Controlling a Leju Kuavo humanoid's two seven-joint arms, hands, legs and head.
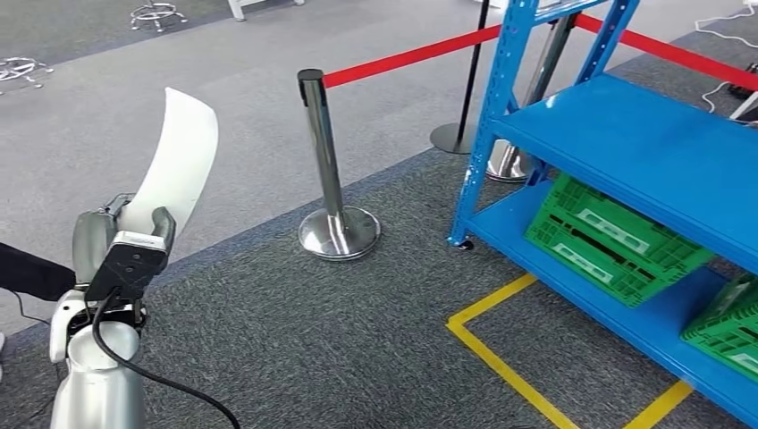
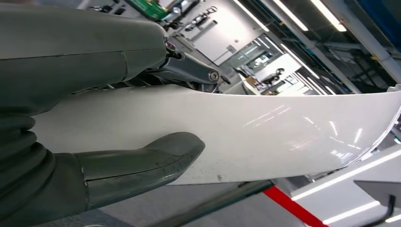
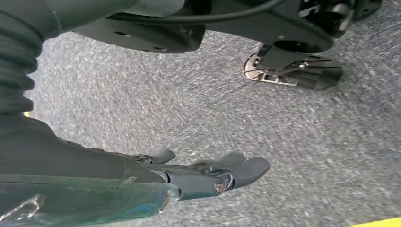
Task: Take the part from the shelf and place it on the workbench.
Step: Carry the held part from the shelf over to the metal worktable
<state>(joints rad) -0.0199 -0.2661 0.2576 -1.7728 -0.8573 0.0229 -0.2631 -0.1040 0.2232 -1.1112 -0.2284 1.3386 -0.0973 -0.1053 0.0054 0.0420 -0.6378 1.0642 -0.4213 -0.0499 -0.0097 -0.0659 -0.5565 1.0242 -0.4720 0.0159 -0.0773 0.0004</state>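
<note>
Left hand (image 1: pixel 134 237) grips a smooth, glossy white curved part (image 1: pixel 179 152), thumb (image 2: pixel 142 161) pressed on its face, the part rising toward 1 o'clock over speckled grey carpet (image 1: pixel 295 340). Right hand (image 3: pixel 208 175) hangs empty, fingers loosely apart. At 12 o'clock stands a chrome post (image 1: pixel 326 170) with red belt (image 1: pixel 402 58); at 3 o'clock, a blue steel shelf (image 1: pixel 644 143) holds green slotted crates (image 1: pixel 608 237).

The left arm (image 1: pixel 96 375) is raised at the lower left of the head view, its left hand (image 1: pixel 125 246) gripping the curved white part (image 1: pixel 179 152), thumb (image 2: pixel 142 163) pressed across one face. The right hand (image 3: pixel 208 172) hangs over the carpet, fingers loosely extended, holding nothing.
</note>
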